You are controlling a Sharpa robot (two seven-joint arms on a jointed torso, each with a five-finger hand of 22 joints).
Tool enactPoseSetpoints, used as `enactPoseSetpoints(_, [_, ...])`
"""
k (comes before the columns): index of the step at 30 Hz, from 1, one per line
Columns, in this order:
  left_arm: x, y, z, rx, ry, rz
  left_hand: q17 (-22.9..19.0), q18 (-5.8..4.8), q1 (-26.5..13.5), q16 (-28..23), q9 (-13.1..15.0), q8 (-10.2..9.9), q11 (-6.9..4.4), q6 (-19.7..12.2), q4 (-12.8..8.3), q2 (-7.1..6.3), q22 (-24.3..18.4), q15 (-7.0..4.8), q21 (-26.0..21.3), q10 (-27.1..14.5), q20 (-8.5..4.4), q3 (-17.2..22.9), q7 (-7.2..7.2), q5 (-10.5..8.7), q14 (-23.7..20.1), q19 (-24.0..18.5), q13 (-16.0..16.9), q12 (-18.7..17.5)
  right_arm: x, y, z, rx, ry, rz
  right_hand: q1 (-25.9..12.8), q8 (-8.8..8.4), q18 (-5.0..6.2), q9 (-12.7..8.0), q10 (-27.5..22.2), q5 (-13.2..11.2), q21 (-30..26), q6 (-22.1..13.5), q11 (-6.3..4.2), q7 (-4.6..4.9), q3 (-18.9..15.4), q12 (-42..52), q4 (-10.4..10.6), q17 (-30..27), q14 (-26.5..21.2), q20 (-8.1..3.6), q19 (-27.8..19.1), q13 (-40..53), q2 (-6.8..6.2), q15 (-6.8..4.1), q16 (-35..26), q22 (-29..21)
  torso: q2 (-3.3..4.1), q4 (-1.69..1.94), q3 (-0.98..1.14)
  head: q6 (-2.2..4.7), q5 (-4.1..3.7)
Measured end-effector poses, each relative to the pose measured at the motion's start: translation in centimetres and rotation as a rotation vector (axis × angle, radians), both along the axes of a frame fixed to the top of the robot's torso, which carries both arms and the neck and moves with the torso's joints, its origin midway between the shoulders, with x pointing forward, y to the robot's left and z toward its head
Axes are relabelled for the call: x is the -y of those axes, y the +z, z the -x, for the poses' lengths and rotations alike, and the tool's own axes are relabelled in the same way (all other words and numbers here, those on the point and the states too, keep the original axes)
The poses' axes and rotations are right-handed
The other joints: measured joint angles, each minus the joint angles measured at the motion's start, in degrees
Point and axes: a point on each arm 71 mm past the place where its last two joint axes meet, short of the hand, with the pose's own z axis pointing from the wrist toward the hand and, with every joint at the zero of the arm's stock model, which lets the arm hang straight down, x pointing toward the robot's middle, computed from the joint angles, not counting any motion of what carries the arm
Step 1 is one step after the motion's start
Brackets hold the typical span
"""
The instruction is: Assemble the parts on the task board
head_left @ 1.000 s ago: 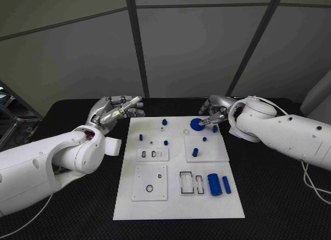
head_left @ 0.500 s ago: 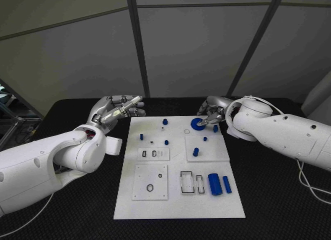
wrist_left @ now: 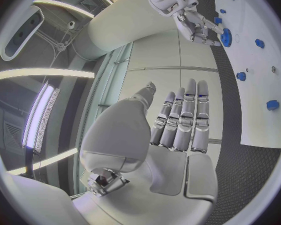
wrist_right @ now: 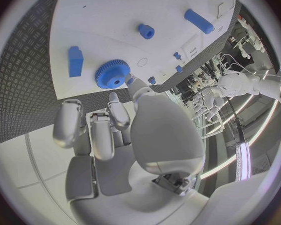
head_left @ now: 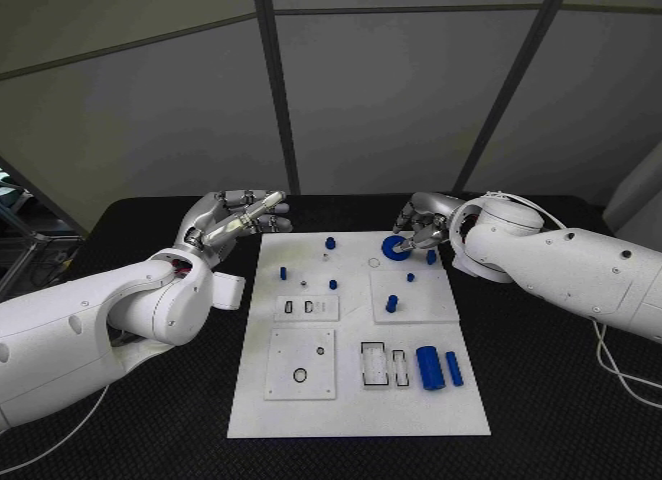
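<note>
The round blue toothed plastic gear (head_left: 396,247) sits at the far right of the flat white task board (head_left: 357,410), touched by the silver right hand (head_left: 422,226). The silver left hand (head_left: 233,218) hovers off the board's far left corner, fingers straight, holding nothing.

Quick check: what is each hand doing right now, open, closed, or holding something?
Left hand: open, fingers straight, holds nothing, beside the task board.
Right hand: fingertip touches the blue gear; whether it grips it cannot be told.
</note>
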Motion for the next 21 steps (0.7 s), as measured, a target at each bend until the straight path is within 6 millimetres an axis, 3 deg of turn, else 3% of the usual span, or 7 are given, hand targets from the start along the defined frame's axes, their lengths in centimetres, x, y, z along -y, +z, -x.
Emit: enactPoseSetpoints(21, [0.01, -0.04, -0.09, -0.001, 0.001, 0.000, 0.1, 0.00, 0.0, 0.0, 0.0, 0.0, 0.00, 0.0, 0.0, 0.00, 0.0, 0.00, 0.0, 0.0, 0.00, 0.0, 0.00, 0.00, 0.0, 0.0, 0.0, 0.0, 0.02, -0.31, -0.27, -0.002, 0.003, 0.042, 0.4, 0.00, 0.01, 0.0, 0.0, 0.5, 0.2, 0.2, 0.00, 0.16, 0.0, 0.0, 0.0, 0.0, 0.0, 0.00, 0.0, 0.1, 0.05, 0.00, 0.2, 0.3, 0.00, -0.01, 0.01, -0.30, -0.08])
